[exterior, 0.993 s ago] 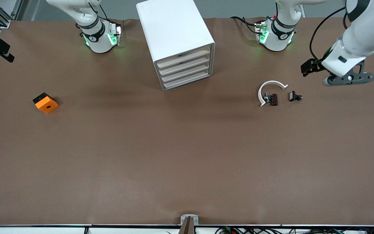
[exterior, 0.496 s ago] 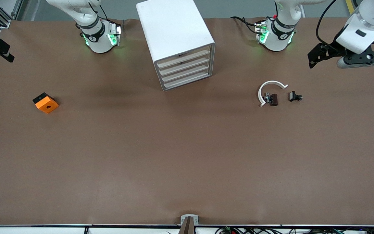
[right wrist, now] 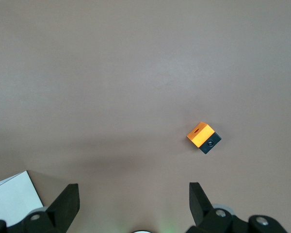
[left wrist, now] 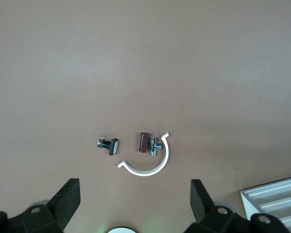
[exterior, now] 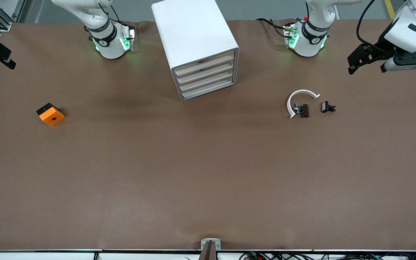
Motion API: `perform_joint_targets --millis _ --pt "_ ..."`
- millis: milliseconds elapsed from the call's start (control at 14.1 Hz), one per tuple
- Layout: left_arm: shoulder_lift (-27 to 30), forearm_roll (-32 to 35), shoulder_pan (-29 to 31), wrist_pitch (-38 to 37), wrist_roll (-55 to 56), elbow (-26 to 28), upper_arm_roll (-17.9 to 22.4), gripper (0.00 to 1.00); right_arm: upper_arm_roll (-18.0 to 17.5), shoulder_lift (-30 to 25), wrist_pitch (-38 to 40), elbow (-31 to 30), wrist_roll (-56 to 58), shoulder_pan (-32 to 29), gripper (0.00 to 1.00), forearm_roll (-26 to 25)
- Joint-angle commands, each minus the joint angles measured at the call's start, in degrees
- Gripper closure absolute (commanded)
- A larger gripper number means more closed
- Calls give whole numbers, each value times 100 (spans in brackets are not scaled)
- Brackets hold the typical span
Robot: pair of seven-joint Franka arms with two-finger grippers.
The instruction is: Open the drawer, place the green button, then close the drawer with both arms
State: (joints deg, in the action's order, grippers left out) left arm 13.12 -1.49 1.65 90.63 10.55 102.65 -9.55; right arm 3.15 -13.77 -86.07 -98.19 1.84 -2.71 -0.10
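two grippers, both spread wide and empty. the left gripper (left wrist: 135,204) hangs released over the desk corner at the left arm's end, by the edge where the bases stand. its fingers (left wrist: 68,198) are far apart and touch nothing. the right gripper (right wrist: 133,206) is just as slack, with bare desk between its fingers (right wrist: 200,200), and that arm waits.

each arm base (exterior: 307,39) carries a small mark on its ring, too small to read.

the button i cannot pick out for sure. two small dark parts lie under the left gripper's camera, well apart from its fingers. one is a black part (left wrist: 108,144) with a pale face and metal pins. the other is a maroon part (left wrist: 144,142) on a metal fitting, sitting inside a white open ring (left wrist: 157,165).

the white drawer cabinet (exterior: 193,39) stands at the base edge between the arms, with every drawer (exterior: 205,66) pushed in. an orange block (exterior: 51,114) rests near the desk edge at the right arm's end.
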Motion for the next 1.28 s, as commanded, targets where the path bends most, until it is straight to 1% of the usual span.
perform_joint_targets --millis 0,71,284,426,638,922,1064,1206 --pt "-204 -115 194 -142 -88 -394 5 0 10 -152 -59 -131 27 42 0 -34" --pt "-187 -115 352 -159 -123 -369 14 0 10 -152 -59 -131 18 42 0 -34" --pt "-126 -124 668 -318 -799 -220 14 0 10 -152 -50 -131 18 42 0 -34" --pt "-73 -124 687 -326 -800 -184 -29 0 10 -152 -50 -131 18 42 0 -34" --pt "-38 -124 679 -327 -677 -158 -196 0 10 -152 -42 -131 18 42 0 -34" --pt "-160 -106 644 -309 -677 -315 -241 0 10 -152 -42 -131 18 42 0 -34" --pt "-239 -97 643 -326 -651 -430 -363 0 10 -152 -42 -131 18 42 0 -34" --pt "-249 -97 661 -327 -659 -448 -390 0 10 -152 -33 -131 18 42 0 -34"
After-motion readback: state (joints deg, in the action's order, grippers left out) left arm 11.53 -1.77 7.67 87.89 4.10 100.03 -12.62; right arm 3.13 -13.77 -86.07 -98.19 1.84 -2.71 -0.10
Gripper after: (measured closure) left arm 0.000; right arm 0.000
